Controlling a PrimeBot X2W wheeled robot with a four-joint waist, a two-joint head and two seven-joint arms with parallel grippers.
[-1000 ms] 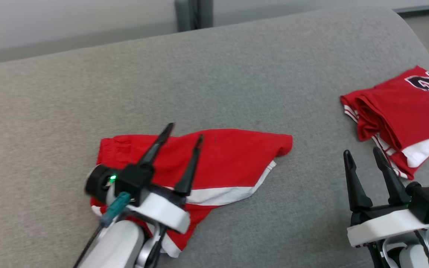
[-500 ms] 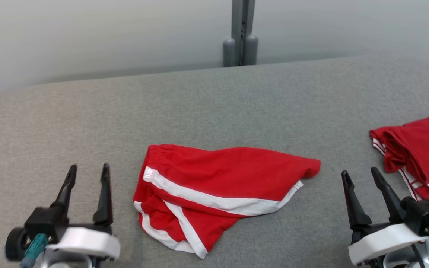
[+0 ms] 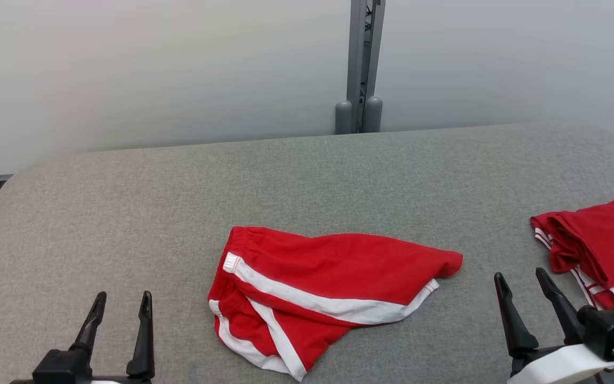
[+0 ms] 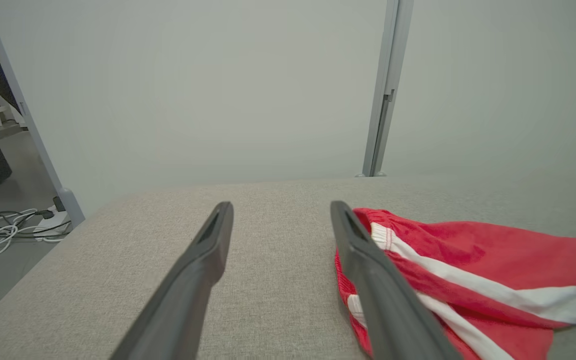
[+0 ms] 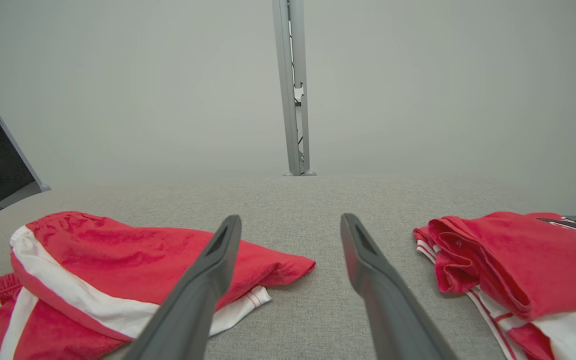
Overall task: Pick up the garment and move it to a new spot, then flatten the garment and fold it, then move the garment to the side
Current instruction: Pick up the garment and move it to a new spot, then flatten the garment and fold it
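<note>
While both arms wait low at the near edge of the grey padded surface (image 3: pixel 126 202), neither one holds anything. On the left, the left gripper (image 3: pixel 123 294) has its two dark fingers apart and empty, near the cloth but not touching it. In the middle lie the red shorts (image 3: pixel 333 266), waistband toward the left, white stripes showing, one leg lapped over the other and rumpled rather than flat. I'd guess they sit central so either arm can reach them. Further right, the right gripper (image 3: pixel 519 273) is likewise spread and bare. It stands between the shorts and a folded red jersey (image 3: pixel 589 234), which looks set aside at the right edge.
</note>
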